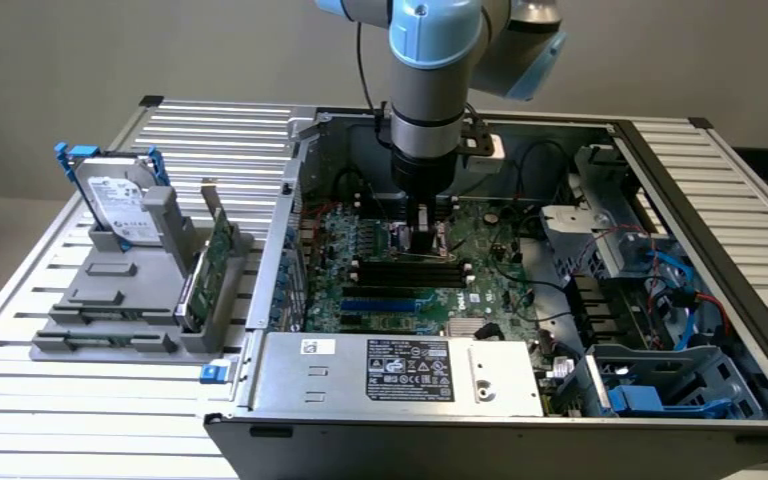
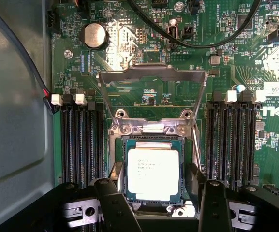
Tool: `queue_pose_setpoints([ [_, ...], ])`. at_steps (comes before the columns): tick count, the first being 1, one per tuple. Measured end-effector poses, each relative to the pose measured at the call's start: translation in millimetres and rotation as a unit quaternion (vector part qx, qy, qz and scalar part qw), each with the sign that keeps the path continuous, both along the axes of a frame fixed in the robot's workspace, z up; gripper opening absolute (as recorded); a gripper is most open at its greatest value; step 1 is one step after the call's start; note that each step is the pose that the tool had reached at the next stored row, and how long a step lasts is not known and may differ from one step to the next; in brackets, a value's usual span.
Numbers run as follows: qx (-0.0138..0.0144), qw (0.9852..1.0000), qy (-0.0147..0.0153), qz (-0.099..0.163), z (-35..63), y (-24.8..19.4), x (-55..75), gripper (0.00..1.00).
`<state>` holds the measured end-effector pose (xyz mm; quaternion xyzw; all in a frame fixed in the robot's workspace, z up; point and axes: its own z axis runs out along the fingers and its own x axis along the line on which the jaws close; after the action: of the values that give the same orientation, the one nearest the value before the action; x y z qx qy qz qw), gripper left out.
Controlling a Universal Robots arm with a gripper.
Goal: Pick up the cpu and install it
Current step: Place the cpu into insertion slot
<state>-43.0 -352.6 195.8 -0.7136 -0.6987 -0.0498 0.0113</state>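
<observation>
The hand [image 2: 154, 169] hangs low inside the open computer case [image 1: 491, 450], straight over the processor socket [image 2: 152, 129] on the green motherboard [image 2: 144, 48]. The cpu [image 2: 154, 175] lies flat in that socket, silvery top up, printed face towards the wrist camera. It sits directly below the hand and between the two dark fingers [image 2: 114, 193], which flank two opposite edges, the ones facing the banks of memory slots [image 2: 79, 140] on either side.

The hand is open: a sliver of socket shows between each finger and the nearest edge of the chip, so I judge that nothing is gripped. The chip is square (no long axis to speak of), and its edges run parallel to the fingers' inner faces, so the two are squared up with each other. The metal retention frame [image 2: 151, 72] stands swung back, away from the socket, leaving the chip uncovered.

In the exterior view the arm comes down vertically, and the hand [image 1: 424, 235] is over the middle of the board. On the slatted surface [image 1: 37, 420], to the exterior view's left, a grey stand [image 1: 104, 300] holds the hard drive [image 1: 124, 210] and a green card [image 1: 217, 255], well apart from the hand.
</observation>
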Motion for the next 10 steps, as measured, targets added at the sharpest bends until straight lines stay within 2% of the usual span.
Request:
queue_pose_setpoints([
  [10,0.0001,1.0,0.0,-0.003,3.5,0.0,0.1,0.63],
])
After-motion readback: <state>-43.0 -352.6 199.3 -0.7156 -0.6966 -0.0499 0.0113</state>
